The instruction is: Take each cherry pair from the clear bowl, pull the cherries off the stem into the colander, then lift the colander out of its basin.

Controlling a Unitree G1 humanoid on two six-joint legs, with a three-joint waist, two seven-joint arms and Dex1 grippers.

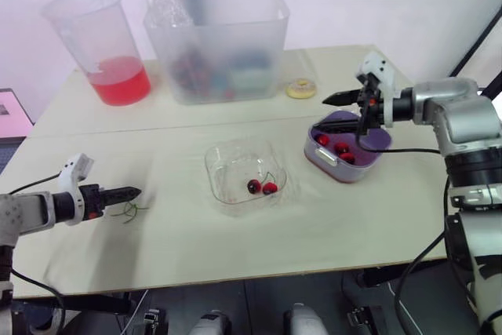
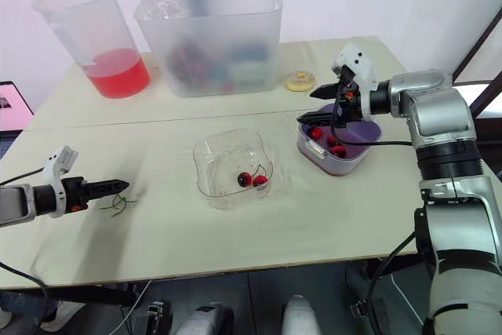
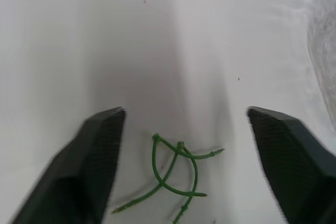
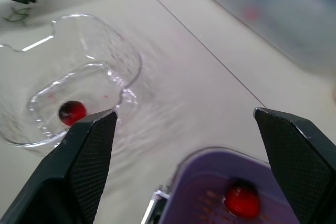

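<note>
The clear bowl (image 1: 245,170) stands mid-table and holds one red cherry pair (image 1: 262,187) on its stem. To its right sits the purple colander (image 1: 378,139) in its basin, with several loose cherries (image 1: 335,147) inside. My right gripper (image 2: 314,106) hovers open over the colander's left side, holding nothing. The right wrist view looks past the open gripper (image 4: 186,114) at a cherry in the bowl (image 4: 72,112) and one in the colander (image 4: 241,199). My left gripper (image 1: 129,192) is open, low over the table at the left, just above bare green stems (image 3: 176,174).
A pitcher of red liquid (image 1: 110,49) and a large translucent tub (image 1: 220,41) stand along the back. A small yellow ring (image 1: 300,89) lies behind the colander. The table's front edge runs well in front of the bowl.
</note>
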